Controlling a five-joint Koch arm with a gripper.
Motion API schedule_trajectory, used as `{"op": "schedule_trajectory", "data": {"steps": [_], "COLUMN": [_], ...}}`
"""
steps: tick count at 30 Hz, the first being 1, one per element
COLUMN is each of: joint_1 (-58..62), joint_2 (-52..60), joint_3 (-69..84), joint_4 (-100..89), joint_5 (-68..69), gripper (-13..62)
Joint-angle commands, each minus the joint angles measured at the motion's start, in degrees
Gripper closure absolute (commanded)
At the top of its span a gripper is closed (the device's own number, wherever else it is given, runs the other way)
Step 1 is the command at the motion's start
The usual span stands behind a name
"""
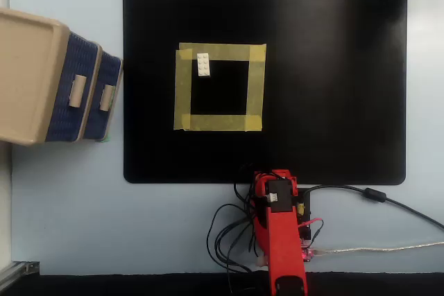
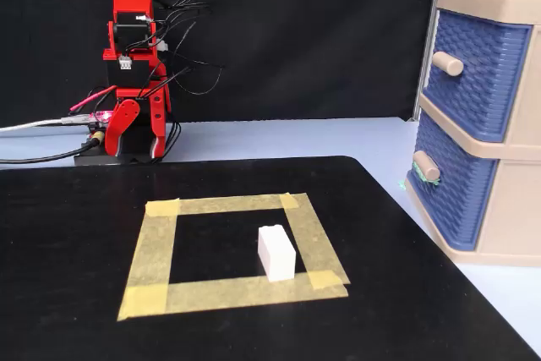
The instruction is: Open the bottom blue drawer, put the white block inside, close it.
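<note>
The white block (image 1: 203,64) (image 2: 275,252) lies on the black mat at an inner corner of the yellow tape square (image 1: 219,52), nothing touching it. The bottom blue drawer (image 1: 109,67) (image 2: 463,196) sits pushed in, under the matching upper drawer (image 2: 482,73), in the beige cabinet (image 1: 28,77). My red arm (image 1: 281,240) is folded over its base, far from both. The gripper (image 2: 135,143) hangs down in front of the base; the frames do not show how its jaws stand.
The black mat (image 1: 333,88) covers most of the light blue table. Cables (image 1: 229,237) bunch around the arm's base, and one runs off to the right in the overhead view. The cabinet stands just off the mat's edge.
</note>
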Motion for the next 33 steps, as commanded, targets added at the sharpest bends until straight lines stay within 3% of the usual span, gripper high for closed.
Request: {"op": "schedule_trajectory", "data": {"steps": [1,9,15,19,23,27,30,33], "joint_1": [-0.5,-1.0,-1.8,-19.0,-48.6,-50.0,-50.0,-50.1], "joint_2": [2.5,2.5,2.0,-3.4,-12.8,-14.7,-20.9,-34.7], "joint_3": [0.8,-1.6,-33.9,-38.4,-34.6,-19.0,-5.7,-1.3], "joint_4": [7.3,7.0,9.3,1.2,-27.2,-73.7,-109.5,-132.6], "joint_5": [-0.9,-0.7,-3.1,-23.3,-56.3,-74.7,-76.2,-76.5], "gripper": [15.0,15.1,15.7,15.8,15.8,15.9,15.9,15.9]}}
